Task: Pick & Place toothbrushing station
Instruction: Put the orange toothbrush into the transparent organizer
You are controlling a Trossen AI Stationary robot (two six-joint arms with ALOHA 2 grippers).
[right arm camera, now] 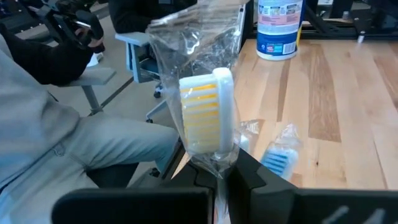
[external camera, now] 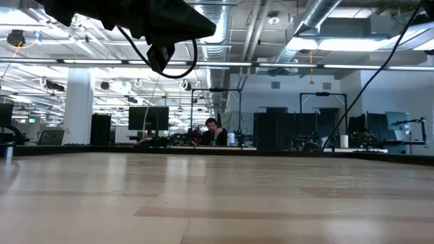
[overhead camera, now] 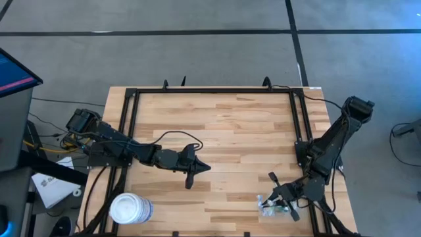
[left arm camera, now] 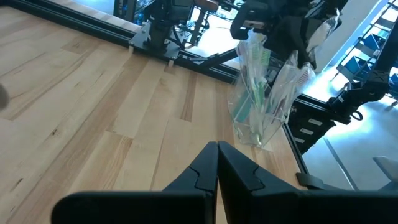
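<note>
The toothbrushing station (overhead camera: 273, 205) stands near the counter's (overhead camera: 223, 125) front right corner. The right pincer (overhead camera: 279, 197) is at it, pinching a wrapped yellow toothbrush (right arm camera: 206, 112). The left pincer (overhead camera: 196, 168), pressed together and holding nothing, hovers left of the counter's middle. A white tub (overhead camera: 129, 208) lies at the front left corner.

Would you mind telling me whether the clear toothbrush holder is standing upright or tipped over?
Upright: the holder stands on its base at the table edge, wrapped toothbrushes pointing up, right gripper at their tops.
</note>
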